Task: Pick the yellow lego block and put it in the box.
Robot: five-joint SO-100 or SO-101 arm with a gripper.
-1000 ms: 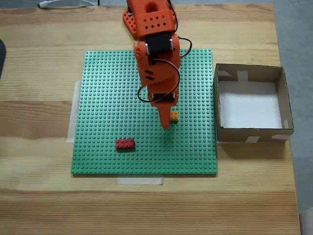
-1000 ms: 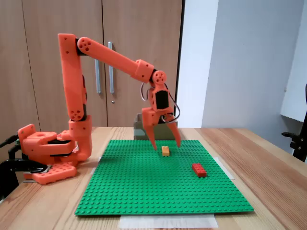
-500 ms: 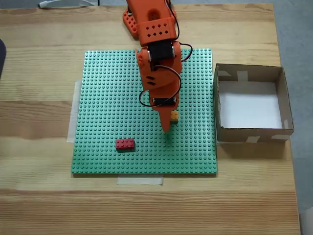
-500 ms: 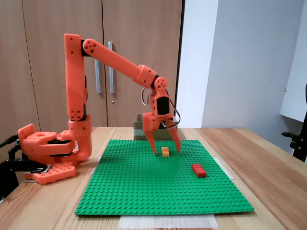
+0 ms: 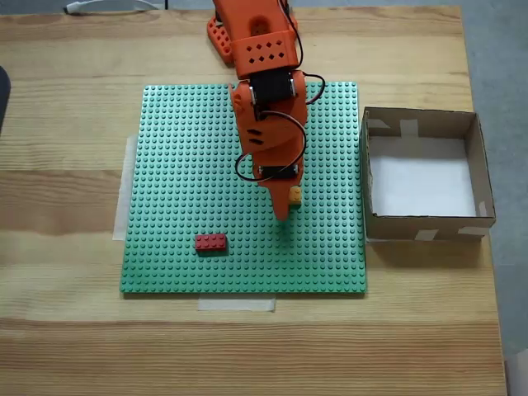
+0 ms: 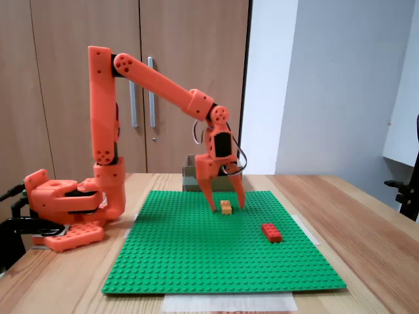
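Note:
The yellow lego block (image 5: 294,195) (image 6: 226,207) sits on the green studded baseplate (image 5: 181,165) (image 6: 190,261), right of its centre in the top-down fixed view. My orange gripper (image 5: 287,206) (image 6: 227,208) is down at the plate, open, with one finger on each side of the block. In the side fixed view small gaps show between the fingers (image 6: 213,199) and the block. The cardboard box (image 5: 421,224) (image 6: 190,180) stands off the plate's right edge in the top-down fixed view, its white floor bare.
A red brick (image 5: 211,242) (image 6: 272,232) lies on the plate near its front edge, apart from the gripper. The arm's base (image 6: 62,199) stands at the plate's far side. Tape strips hold the plate to the wooden table (image 5: 66,346).
The gripper has come down from above the yellow block until its fingertips straddle it at plate level. The finger gap has narrowed a little. Block and red brick have not moved.

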